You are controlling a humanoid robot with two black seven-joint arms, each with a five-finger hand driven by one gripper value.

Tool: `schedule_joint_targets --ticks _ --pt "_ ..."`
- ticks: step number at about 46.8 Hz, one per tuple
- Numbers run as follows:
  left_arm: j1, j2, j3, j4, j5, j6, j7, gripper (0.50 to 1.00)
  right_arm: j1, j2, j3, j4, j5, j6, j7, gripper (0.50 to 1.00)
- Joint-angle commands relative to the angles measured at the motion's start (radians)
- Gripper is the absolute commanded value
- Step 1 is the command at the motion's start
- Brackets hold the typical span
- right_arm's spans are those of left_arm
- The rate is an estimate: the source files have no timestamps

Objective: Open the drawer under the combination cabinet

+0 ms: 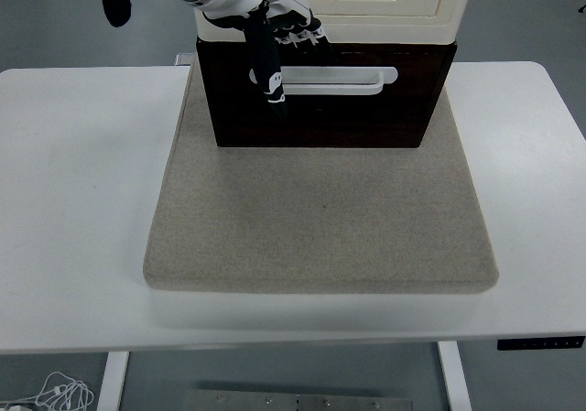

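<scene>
left arm comes in from the top left corner, white wrist cuff up high, and the left hand (277, 40) hangs down with its black fingers (271, 68) spread loose, thumb pointing down, nothing in its grasp

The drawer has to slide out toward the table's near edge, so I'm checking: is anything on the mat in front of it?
Nothing visible: the grey mat before the drawer lies bare.
</scene>
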Motion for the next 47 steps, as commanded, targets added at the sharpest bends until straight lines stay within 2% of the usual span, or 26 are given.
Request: schedule_joint_targets --ticks 1,14,47 --pt "0.008 -0.014 0.0 0.001 0.0 0.003 0.006 1.0 0.0 0.0 0.0 0.0 0.0 0.0 0.0 0.926" --pt "0.064 -0.058 0.0 0.043 0.008 0.052 0.01 1.0 0.0 0.0 0.0 0.0 0.0 0.0 0.0 0.926" --pt "0.111 -0.069 -0.005 0.078 0.038 0.07 0.009 1.0 0.0 0.0 0.0 0.0 0.0 0.0 0.0 0.926"
